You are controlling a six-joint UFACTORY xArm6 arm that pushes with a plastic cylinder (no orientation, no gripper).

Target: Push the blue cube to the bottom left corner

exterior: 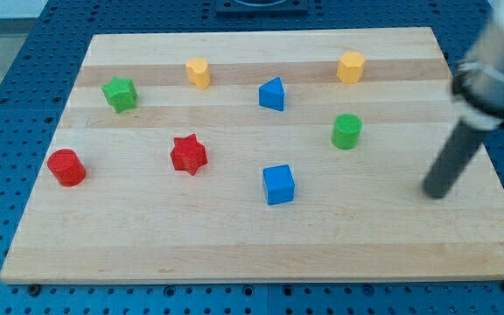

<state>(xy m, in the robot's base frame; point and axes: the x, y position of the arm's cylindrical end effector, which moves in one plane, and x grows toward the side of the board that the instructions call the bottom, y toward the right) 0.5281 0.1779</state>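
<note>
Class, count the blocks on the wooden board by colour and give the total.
Red: 2, cylinder and star
Green: 2, star and cylinder
Yellow: 2, and
Blue: 2, cube and wedge-like block
Total: 8

Rod (451, 163) blurred, upper part beyond the view's right edge

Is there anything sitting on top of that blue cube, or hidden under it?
Nothing rests on the blue cube; its top face is bare. It sits flat on the wooden board, and whatever lies beneath it is covered. My tip is off to the view's right, not touching it.
</note>
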